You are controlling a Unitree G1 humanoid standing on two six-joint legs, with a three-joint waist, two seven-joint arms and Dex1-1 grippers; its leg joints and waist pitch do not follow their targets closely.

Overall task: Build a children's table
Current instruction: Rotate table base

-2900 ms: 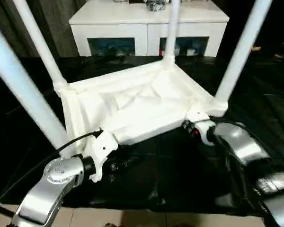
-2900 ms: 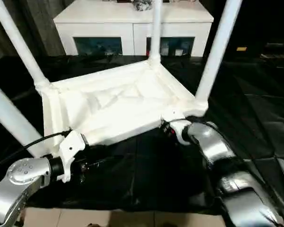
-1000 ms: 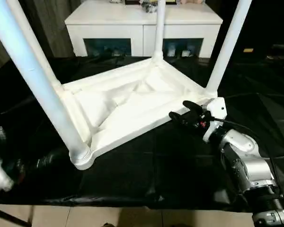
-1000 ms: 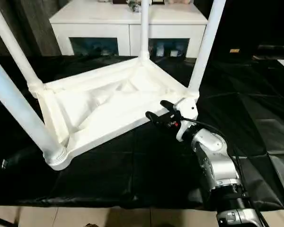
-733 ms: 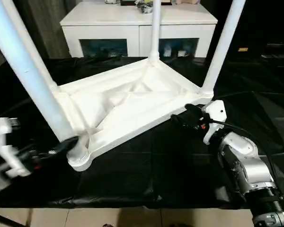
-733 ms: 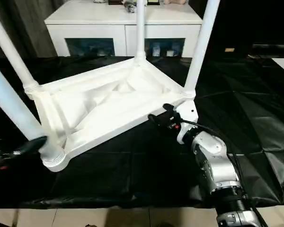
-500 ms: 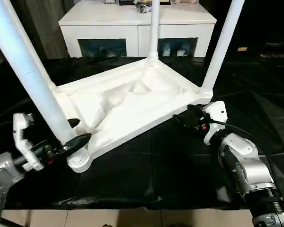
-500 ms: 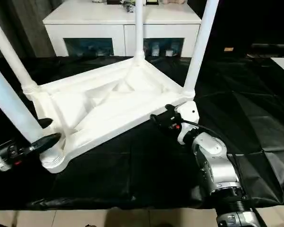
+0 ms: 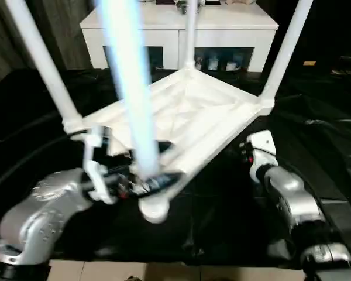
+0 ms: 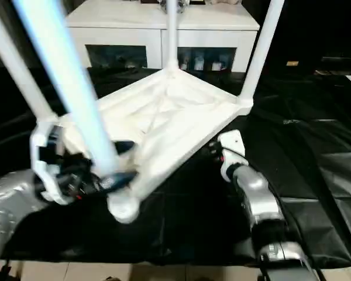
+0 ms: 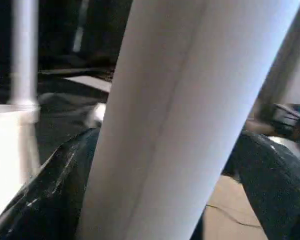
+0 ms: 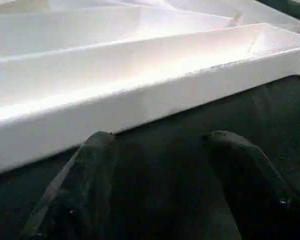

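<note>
Left eye view: white cabinet (image 9: 178, 32) behind upturned table (image 9: 187, 120)

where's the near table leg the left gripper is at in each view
Left eye view: the leg runs from top centre-left down to the near corner socket.
Right eye view: the leg runs from top left down to the socket.
Left wrist view: the leg stands as a wide white column between the two black fingers.
Right wrist view: not in it.
Shared landmark: the left gripper straddling the leg just above the socket.
</note>
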